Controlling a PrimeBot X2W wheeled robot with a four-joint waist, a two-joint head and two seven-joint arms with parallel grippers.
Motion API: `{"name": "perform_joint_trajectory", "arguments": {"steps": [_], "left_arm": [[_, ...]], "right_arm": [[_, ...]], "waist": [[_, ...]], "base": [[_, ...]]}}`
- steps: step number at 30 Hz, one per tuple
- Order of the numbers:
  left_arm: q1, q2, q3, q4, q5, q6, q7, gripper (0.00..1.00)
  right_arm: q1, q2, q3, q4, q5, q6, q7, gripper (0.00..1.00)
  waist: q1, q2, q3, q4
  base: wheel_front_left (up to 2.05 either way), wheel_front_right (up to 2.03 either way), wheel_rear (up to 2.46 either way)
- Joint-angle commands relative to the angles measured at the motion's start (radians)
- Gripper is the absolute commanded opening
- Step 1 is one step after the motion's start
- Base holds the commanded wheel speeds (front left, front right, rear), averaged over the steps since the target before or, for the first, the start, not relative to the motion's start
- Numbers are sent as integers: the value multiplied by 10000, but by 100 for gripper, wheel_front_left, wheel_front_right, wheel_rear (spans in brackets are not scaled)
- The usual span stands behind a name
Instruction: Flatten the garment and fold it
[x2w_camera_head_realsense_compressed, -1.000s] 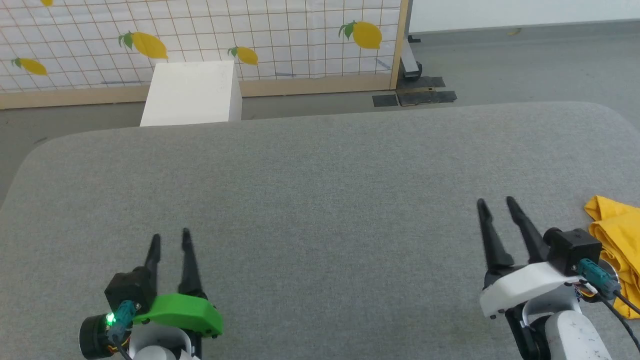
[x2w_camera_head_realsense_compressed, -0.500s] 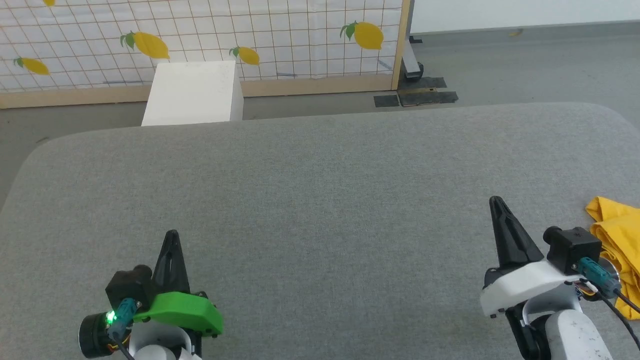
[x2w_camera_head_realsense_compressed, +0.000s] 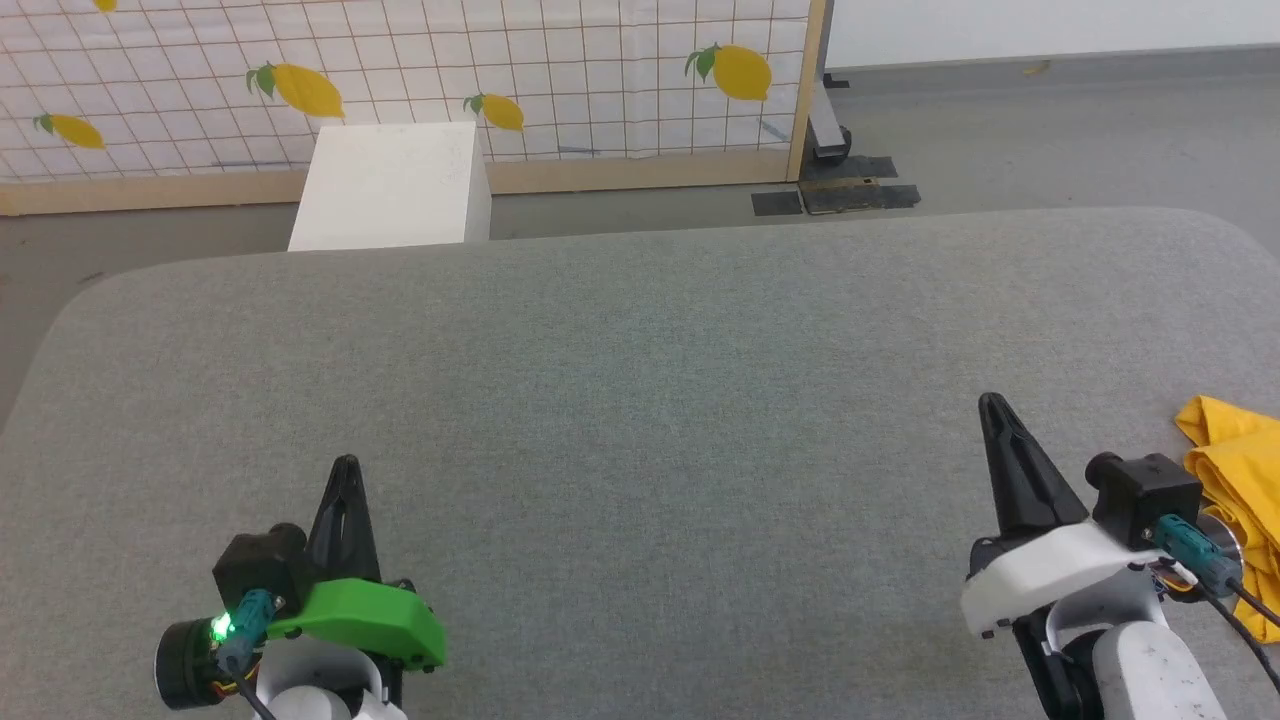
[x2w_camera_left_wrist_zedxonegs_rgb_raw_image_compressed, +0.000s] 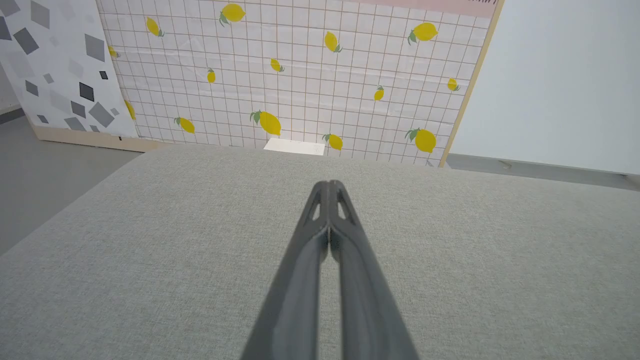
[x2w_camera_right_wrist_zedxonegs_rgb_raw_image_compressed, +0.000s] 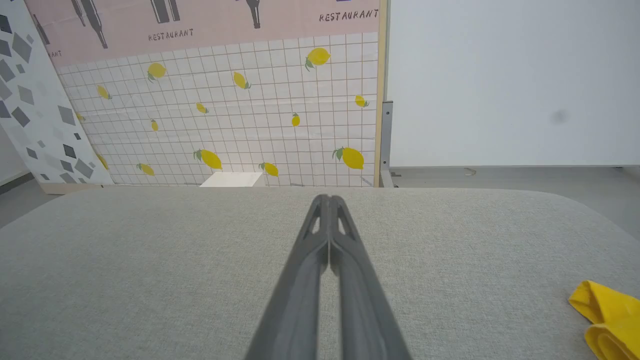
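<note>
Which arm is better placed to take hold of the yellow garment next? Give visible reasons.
Right. The garment lies bunched on the right side of the table, just beside the right gripper; the left gripper sits far to the left. Both sets of jaws are shut, so they must open first.

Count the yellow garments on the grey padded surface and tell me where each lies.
1. The garment lies bunched at the right edge of the surface, just right of the shut right gripper. It runs past the picture's edge, so more may be hidden.
</note>
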Motion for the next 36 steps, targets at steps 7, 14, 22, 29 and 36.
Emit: {"name": "perform_joint_trajectory", "arguments": {"steps": [7, 14, 22, 29, 36], "left_arm": [[108, -45, 32, -137, 295, -113, 177, 0], [131, -56, 48, -226, 419, -166, 306, 0], [157, -68, 67, -326, 557, -224, 450, 0], [179, -78, 83, -413, 676, -275, 575, 0], [202, -89, 99, -502, 800, -328, 704, 0]], "right_arm": [[236, 3, 10, -185, -173, -4, 108, 0], [302, 4, 13, -293, -253, -5, 186, 0], [376, 5, 17, -414, -343, -6, 274, 0], [440, 6, 19, -519, -421, -7, 349, 0], [507, 6, 22, -627, -501, -7, 427, 0]], "waist": [[1, 0, -6, 26], [1, 0, -11, 50], [1, 0, -17, 77], [1, 0, -22, 101], [1, 0, -27, 125]], "base": [[0, 0, 0], [0, 0, 0], [0, 0, 0], [0, 0, 0], [0, 0, 0]]}}
